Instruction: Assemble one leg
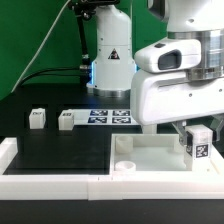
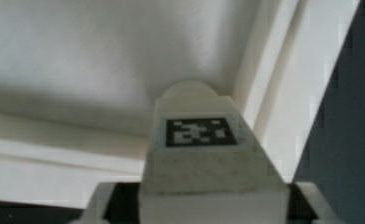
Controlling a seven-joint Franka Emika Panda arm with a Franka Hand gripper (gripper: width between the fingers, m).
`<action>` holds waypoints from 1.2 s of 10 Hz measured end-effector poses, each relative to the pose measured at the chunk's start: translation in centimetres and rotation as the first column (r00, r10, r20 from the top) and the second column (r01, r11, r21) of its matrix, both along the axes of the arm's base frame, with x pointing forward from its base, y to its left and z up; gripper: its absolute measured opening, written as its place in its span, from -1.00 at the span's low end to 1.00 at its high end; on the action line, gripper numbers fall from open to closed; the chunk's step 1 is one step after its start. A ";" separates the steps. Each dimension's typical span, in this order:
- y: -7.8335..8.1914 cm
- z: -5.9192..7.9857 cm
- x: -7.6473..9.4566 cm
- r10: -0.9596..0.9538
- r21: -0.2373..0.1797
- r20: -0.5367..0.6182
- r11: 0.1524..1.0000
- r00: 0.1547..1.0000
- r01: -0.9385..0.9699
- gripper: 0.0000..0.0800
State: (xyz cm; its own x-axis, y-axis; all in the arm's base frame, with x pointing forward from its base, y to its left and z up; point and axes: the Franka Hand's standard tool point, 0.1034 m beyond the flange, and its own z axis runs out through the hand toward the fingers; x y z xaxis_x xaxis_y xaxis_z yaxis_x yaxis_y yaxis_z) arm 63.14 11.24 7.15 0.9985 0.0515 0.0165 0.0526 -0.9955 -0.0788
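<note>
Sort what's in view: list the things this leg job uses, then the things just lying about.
In use: gripper, shut on the leg; large white tray-like piece.
Lying about: two spare legs; marker board.

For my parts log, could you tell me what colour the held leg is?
White, with a black-and-white square marker tag; the leg shows best in the wrist view.

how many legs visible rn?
3. Two legs lie loose on the table at and. One leg is in the gripper over the tabletop piece. A fourth may be hidden.
</note>
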 end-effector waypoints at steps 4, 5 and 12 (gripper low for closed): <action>-0.6 0.0 -0.2 -0.518 -0.033 -0.035 0.855 0.855 0.517 -0.28; -0.9 0.0 -0.3 -0.588 -0.048 -0.031 0.808 0.808 0.587 -0.27; -2.3 0.1 -0.6 -0.738 -0.108 0.008 0.671 0.675 0.734 0.50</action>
